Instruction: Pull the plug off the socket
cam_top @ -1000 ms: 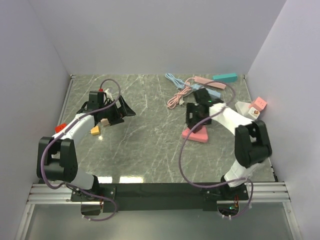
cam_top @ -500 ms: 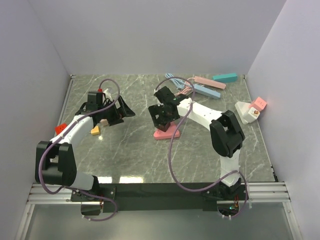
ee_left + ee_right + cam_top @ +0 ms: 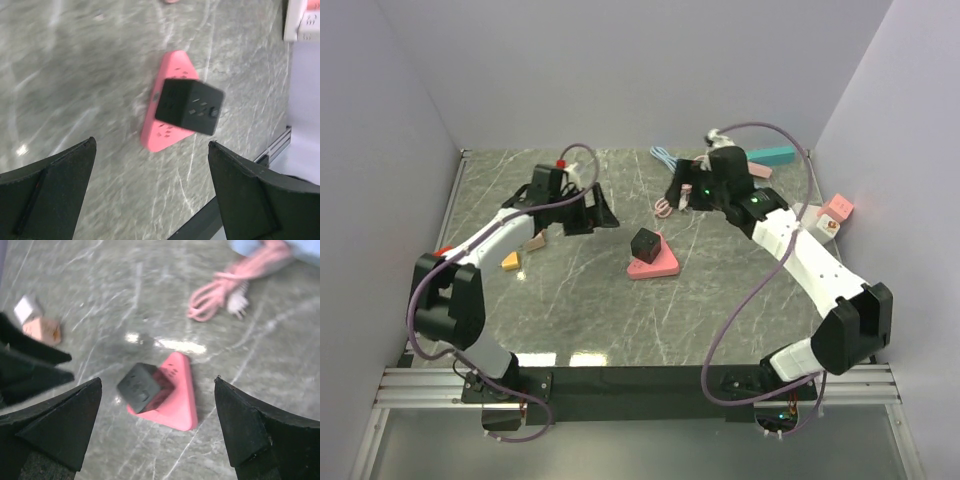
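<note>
Starting at the left claw (image 3: 151, 145): splayed right out, gripping nothing, pointed squarely at the black plug (image 3: 189, 106), a finger showing either side of it in the wrist view, well short of touching. Reads as a line-up for a grab on that cube.

Over to the right claw (image 3: 157, 381): just as released, empty, hovering above and well apart from the work, looking down on it. Probably parked clear to leave the left side room.

Out to the plug itself: perched on the left part of the pink triangular socket (image 3: 177, 405), mid-table, tipped a little, by the look of it not out yet. Lying flat on the table (image 3: 580, 300), that socket, with no claw pinning it, so liable to lift along with the plug unless held down.

Further out: coiled pink cable (image 3: 220, 295) just beyond the socket, teal strip (image 3: 770, 155) at the far edge, white-and-pink adapter (image 3: 830, 212) by the right wall, small yellow piece (image 3: 510, 261) over on the left.

Hard to call: prongs hidden under the cube, so fully seated or half-drawn impossible to say; both wrist views smeared by motion; far strips partly covered by the right arm; only the fingers' inner edges in frame
</note>
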Available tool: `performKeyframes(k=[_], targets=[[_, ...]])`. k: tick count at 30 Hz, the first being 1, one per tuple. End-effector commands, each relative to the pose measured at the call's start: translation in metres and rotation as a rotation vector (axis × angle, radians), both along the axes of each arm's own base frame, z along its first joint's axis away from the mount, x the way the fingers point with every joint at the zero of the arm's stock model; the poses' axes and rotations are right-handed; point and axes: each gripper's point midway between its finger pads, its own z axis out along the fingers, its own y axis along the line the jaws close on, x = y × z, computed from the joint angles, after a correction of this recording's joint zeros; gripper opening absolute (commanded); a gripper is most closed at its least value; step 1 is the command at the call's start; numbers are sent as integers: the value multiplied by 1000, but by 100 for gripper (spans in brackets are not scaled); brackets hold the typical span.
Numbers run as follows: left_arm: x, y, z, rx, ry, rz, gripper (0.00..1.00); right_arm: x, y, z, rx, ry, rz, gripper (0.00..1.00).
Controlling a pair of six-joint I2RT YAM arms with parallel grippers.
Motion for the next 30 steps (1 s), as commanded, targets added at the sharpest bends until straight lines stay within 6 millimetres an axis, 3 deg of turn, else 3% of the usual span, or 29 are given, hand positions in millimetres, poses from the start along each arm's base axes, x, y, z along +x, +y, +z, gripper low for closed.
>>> performKeyframes(k=[1, 2, 4, 5, 9, 10, 12, 19, 23, 27, 29, 30], targets=[[11, -28, 7, 69, -74, -83, 99, -12, -33, -61, 66, 203, -155, 100], [16, -35, 14, 76, -95, -92, 99, -15, -35, -65, 105, 221, -185, 100], [13, -54, 5, 121, -93, -139, 99, -33, -39, -82, 157, 261, -195, 100], [17, -63, 12, 131, -122, -150, 99, -34, -39, -82, 183, 247, -199, 100], [11, -102, 2, 240, -165, -242, 99, -53, -45, -92, 244, 256, -224, 100], [16, -104, -10, 289, -160, -234, 99, -58, -48, -96, 249, 260, -234, 100], [15, -114, -12, 329, -174, -264, 99, -61, -53, -99, 249, 259, -251, 100], [18, -114, -47, 504, -148, -283, 99, -70, -65, -109, 262, 290, -280, 100], [13, -116, -56, 518, -139, -314, 99, -70, -66, -110, 302, 285, -284, 100], [0, -127, -67, 458, -87, -377, 82, -71, -57, -116, 347, 313, -242, 100], [-6, -129, -70, 436, -77, -385, 65, -72, -49, -115, 382, 322, -210, 100], [-9, -130, -67, 417, -74, -385, 48, -72, -46, -117, 392, 330, -199, 99]])
